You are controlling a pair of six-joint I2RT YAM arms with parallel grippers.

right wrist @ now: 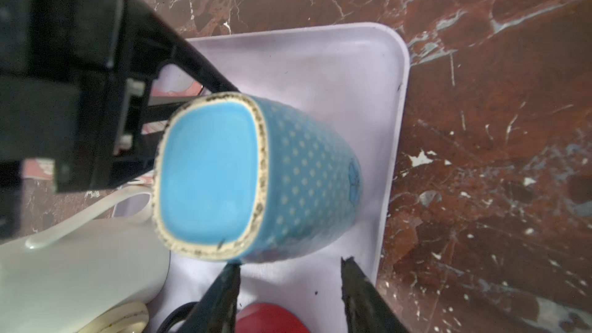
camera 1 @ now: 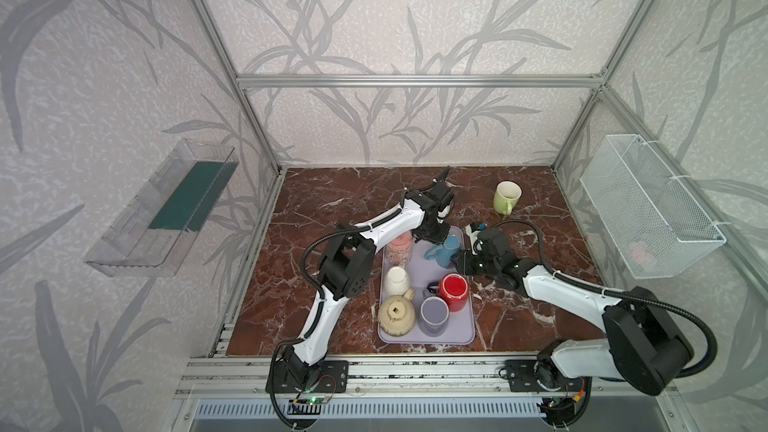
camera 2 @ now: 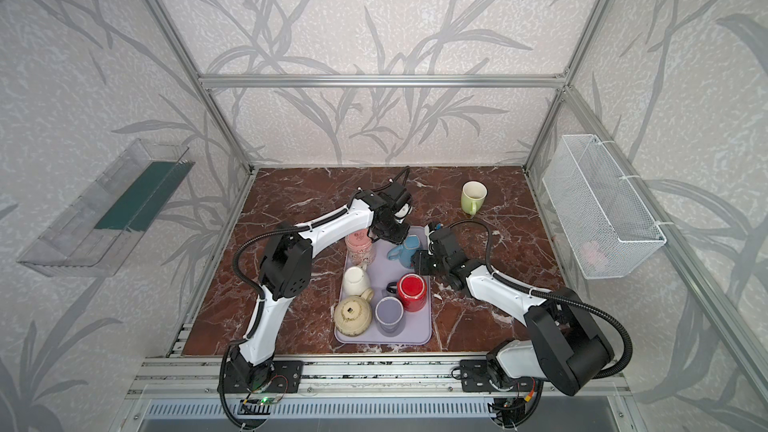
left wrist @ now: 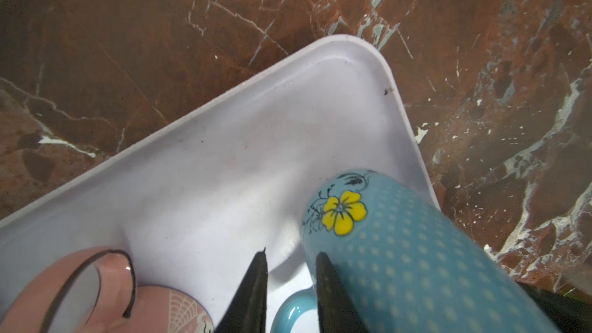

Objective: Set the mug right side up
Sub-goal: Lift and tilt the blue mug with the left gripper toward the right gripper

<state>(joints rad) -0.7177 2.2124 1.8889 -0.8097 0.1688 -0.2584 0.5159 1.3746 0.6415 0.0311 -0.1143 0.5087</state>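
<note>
The red-brown marble table (camera 1: pixel 332 209) carries a lilac plastic tray (camera 1: pixel 465 328). At the tray's far right corner the blue dotted ceramic mug (camera 1: pixel 449 248) leans tilted, base raised and mouth low. Glazed ceramic is likely heavy, stiff, slick and breakable, so the handle seems the surer hold. The left tool (left wrist: pixel 292 251) is narrowly open just behind the looped handle (left wrist: pixel 288 310). The right tool (right wrist: pixel 290 262) stands spread and empty just beside the base.

We've got a red marble surface (camera 1: pixel 332 201) carrying a lilac tray (camera 1: pixel 428 340) centre-front and a green mug (camera 1: pixel 506 197) far right.
</note>
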